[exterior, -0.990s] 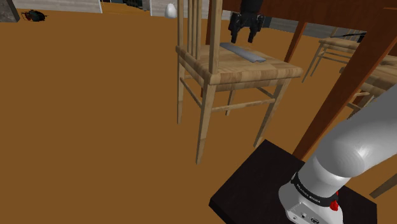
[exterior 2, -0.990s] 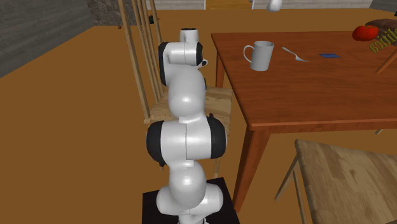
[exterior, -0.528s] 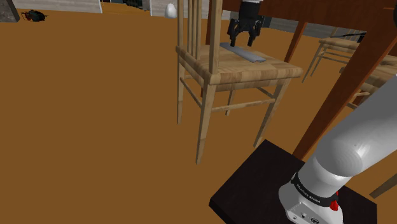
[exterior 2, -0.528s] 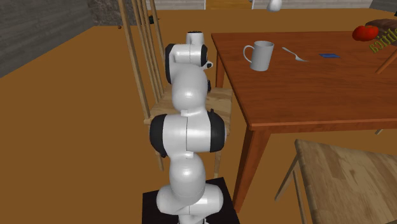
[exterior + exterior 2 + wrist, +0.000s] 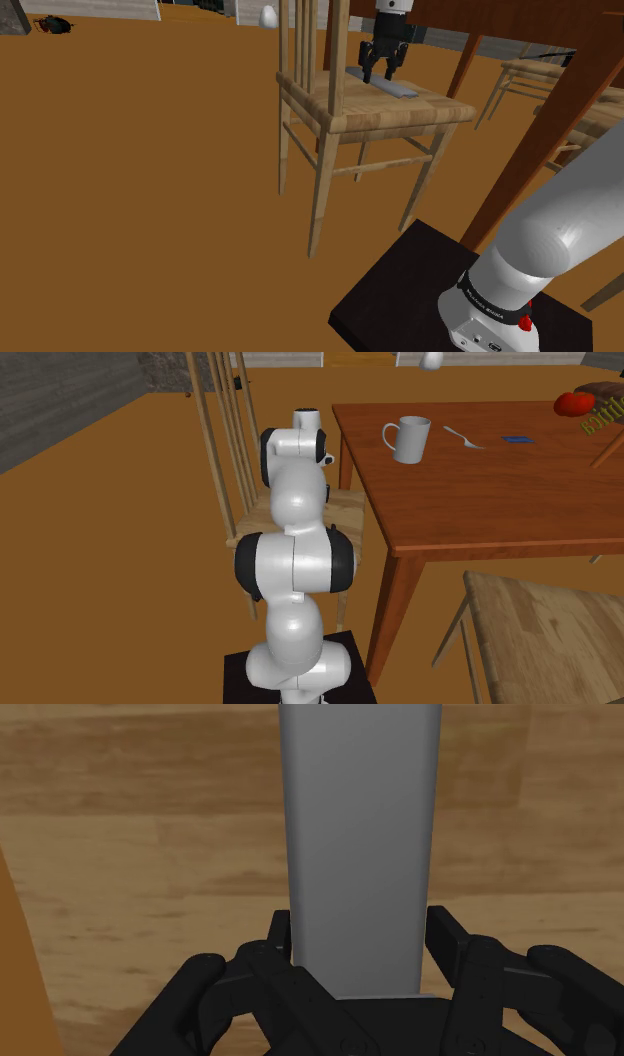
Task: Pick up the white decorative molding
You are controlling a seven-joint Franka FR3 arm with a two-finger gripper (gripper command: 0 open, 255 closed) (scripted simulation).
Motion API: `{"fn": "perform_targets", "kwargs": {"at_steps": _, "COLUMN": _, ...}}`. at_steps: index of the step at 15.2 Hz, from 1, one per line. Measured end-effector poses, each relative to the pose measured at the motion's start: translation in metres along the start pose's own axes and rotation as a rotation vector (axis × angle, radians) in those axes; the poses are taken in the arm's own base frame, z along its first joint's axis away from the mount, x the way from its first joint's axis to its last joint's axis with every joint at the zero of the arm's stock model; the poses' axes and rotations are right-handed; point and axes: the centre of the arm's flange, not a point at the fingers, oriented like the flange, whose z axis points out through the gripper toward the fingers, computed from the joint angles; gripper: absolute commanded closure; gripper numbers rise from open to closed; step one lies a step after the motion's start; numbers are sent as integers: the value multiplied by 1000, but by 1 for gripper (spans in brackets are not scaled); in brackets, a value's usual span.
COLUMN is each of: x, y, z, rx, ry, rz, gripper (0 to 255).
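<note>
Your all-black two-finger hand [image 5: 358,949] is clenched on the flat grey molding strip [image 5: 360,834]. One finger is on each long edge, both touching, and the strip runs on past the tips over the pale wooden chair seat [image 5: 150,854].

Shoulder view: the hand [image 5: 381,72] points straight down at the seat [image 5: 400,110], tips approx. at seat level. The strip [image 5: 398,88] lies flat on the seat, running out from near the chair's back rails [image 5: 312,40].

The white arm w/ dark joints [image 5: 560,240] rises from the black box stand [image 5: 400,290], which sits on the floor near the chair's front legs.

2nd exterior view: the arm [image 5: 293,567] stands in front of the chair and covers most of the seat. A brown wooden table [image 5: 480,492] is just beside the chair, w/ a white mug [image 5: 408,439] on top.
</note>
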Motion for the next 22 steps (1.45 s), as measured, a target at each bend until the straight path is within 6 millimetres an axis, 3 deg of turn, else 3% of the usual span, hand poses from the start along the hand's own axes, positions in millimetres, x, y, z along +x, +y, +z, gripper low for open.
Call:
{"fn": "perform_targets", "kwargs": {"at_steps": 8, "x": 0, "y": 0, "z": -6, "rx": 0, "ry": -1, "rz": 0, "gripper": 255}}
{"fn": "perform_targets", "kwargs": {"at_steps": 22, "x": 0, "y": 1, "z": -77, "rx": 0, "ry": -1, "rz": 0, "gripper": 255}}
